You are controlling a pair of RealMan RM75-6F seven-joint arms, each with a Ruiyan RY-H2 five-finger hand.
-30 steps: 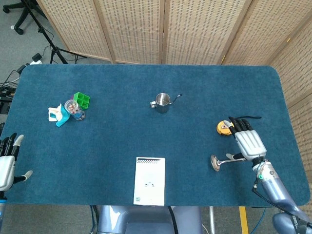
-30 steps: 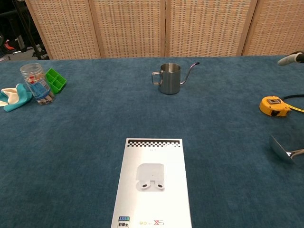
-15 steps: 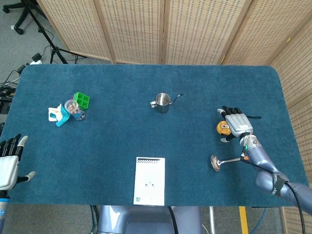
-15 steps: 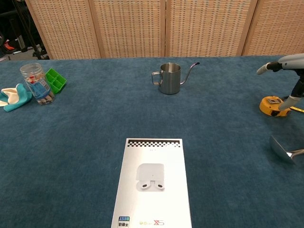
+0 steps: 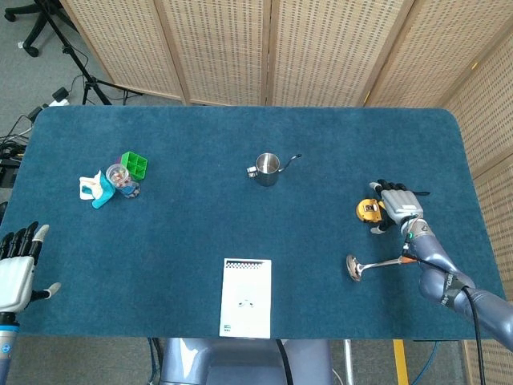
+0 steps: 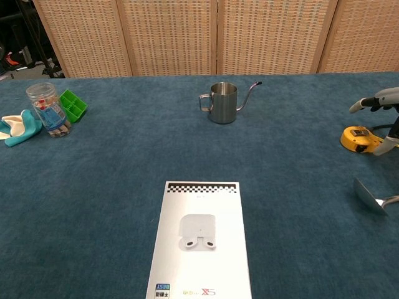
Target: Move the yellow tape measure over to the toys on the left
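The table [image 5: 240, 241], covered in blue cloth, is being shown from above in the head view and from the front edge in the chest view. Near its front edge a white booklet [image 6: 199, 240] is lying flat, a picture of earbuds printed on it. At the middle a steel pitcher [image 5: 267, 168] with a thin spout is standing upright. The toys [image 5: 115, 180] are grouped at the left side: a clear jar [image 6: 49, 109], a green tray [image 6: 73, 104] just behind it, and a teal-and-white piece [image 6: 17, 128] beside it.

The right hand [image 5: 398, 206] is being held over the right side of the table, just beside the yellow tape measure [image 5: 368, 211], its fingers apart and the thumb lowered near the case; whether the case is being touched cannot be told, and it is not being gripped. The tape measure is lying on the cloth, well apart from the toys. The left hand [image 5: 16, 265] is being held at the front-left edge, fingers spread, nothing in it. A metal spoon [image 5: 370, 265] is lying near the right arm.
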